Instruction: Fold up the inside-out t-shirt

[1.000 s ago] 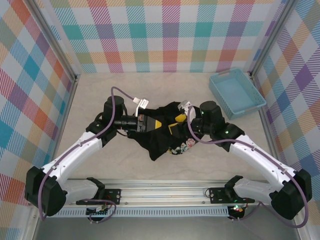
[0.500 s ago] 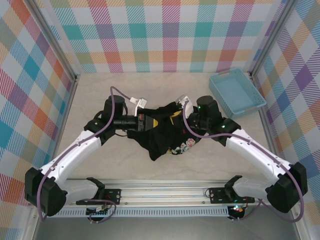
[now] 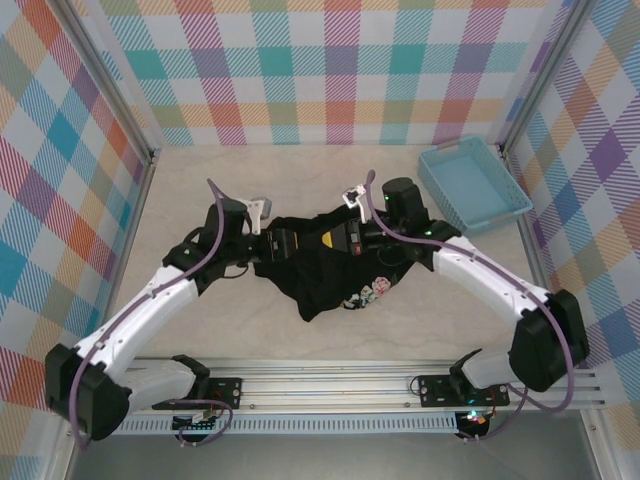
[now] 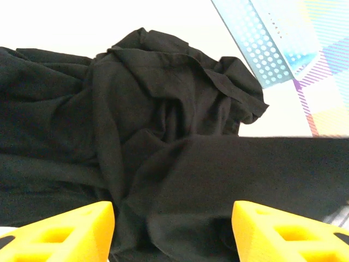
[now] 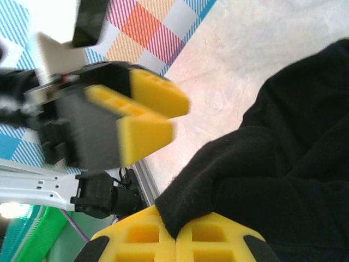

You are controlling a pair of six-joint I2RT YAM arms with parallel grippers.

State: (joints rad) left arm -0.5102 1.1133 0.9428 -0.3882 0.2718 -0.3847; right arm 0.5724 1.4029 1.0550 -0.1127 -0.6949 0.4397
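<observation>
**Garment status: pinched at the right, loose at the left**

Right gripper [image 5: 175,233]: yellow fingers pressed together on a thick fold of the inside-out t-shirt [image 3: 318,280]. The fold rises from between them in the right wrist view.

Left gripper [image 4: 173,212]: fingers spread wide, clamping nothing. Black cloth lies between and just ahead of them, crumpled into ridges, and a smoother band of it runs off to the right.

Relative position: the two grippers face each other, tips near but apart, over the far edge of the shirt. Whether that edge is clear of the table [image 3: 200,330] cannot be told.

Remainder of the shirt: bunched on the table on the base side of both grippers. A small multicoloured print [image 3: 365,293] shows at its edge, below the right gripper.

Blue perforated tray [image 3: 473,186]: beyond the right gripper on its outer side, well apart from the shirt.
</observation>
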